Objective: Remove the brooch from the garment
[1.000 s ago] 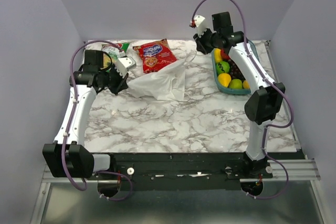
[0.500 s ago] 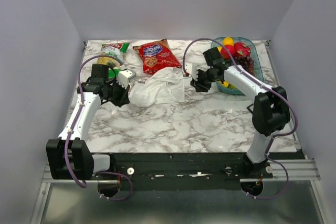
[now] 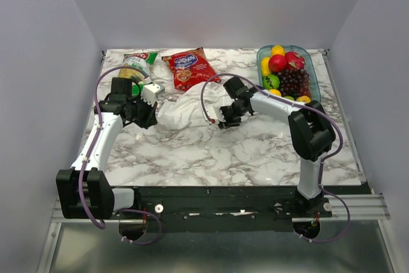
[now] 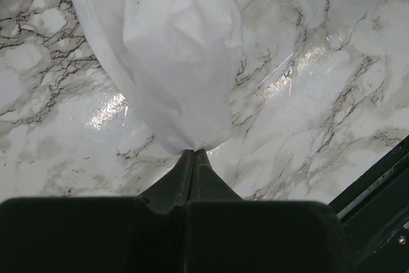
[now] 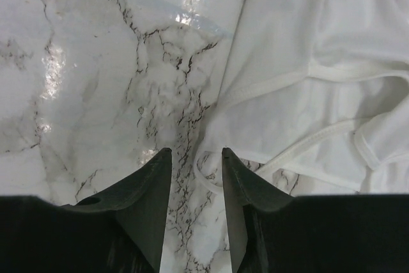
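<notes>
Since half a second earlier, the right hand (image 5: pixel 195 155) had swung nearer, down to the right edge of the garment (image 3: pixel 190 110) on the bench (image 3: pixel 255 151), its fingers a little apart and gripping nothing. Farther left, the left hand (image 4: pixel 193 153) was pinched tight on a garment corner. Where the brooch lay, and which way it pointed, could not be told.

Marble-look tabletop (image 3: pixel 255 151), white w/ grey veins, glossy, fills the centre. Plain pale lavender walls box it in on 3 sides: back wall (image 3: pixel 211 4), left wall (image 3: pixel 32 94), right wall (image 3: pixel 383 62). A black bar (image 3: pixel 211 194) runs along the near table edge, w/ a silver aluminium rail (image 3: pixel 367 208) just below it. A grey metal sheet (image 3: pixel 211 247) lies at the bottom. Soft, even light; wrist views show bright glare patches (image 4: pixel 108 110) on the marble.
</notes>
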`<state>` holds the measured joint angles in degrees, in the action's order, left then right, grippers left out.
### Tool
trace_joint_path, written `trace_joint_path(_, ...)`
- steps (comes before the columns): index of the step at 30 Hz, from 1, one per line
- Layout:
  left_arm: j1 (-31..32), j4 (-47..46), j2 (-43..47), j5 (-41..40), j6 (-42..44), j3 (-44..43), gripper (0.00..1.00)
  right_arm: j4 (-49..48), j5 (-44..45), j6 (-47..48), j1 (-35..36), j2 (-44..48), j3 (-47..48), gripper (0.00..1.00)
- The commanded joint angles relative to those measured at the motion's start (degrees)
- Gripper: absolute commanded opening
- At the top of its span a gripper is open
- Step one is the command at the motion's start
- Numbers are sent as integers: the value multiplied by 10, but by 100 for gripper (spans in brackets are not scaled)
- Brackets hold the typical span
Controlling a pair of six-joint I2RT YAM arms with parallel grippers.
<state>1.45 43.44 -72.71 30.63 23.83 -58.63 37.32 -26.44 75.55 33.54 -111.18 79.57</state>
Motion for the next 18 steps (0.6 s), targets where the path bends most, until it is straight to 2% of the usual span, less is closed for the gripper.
trace_joint_path(1,-4,-6,5,-15,-4,-3,0,14,17,36,-1,-26,26,45)
trace_joint_path(4,-7,-7,4,-17,-2,-3,0,23,33,41,1,-40,27,44)
trace_joint_path(7,-9,-6,-2,-13,-4,-8,0,30,55,36,2,-61,32,38)
trace_joint_path(11,-10,-7,-7,-12,-2,-14,0,58,68,23,3,-77,47,20)
trace_joint_path(12,-10,-6,-9,-13,-2,-18,0,58,73,21,3,-76,47,12)
trace_joint_path(15,-10,2,-14,-14,7,-33,0,57,87,-17,1,-64,65,1)
trace_joint_path(18,-10,-1,-9,-30,23,-48,0,52,62,-83,-19,-23,109,1)
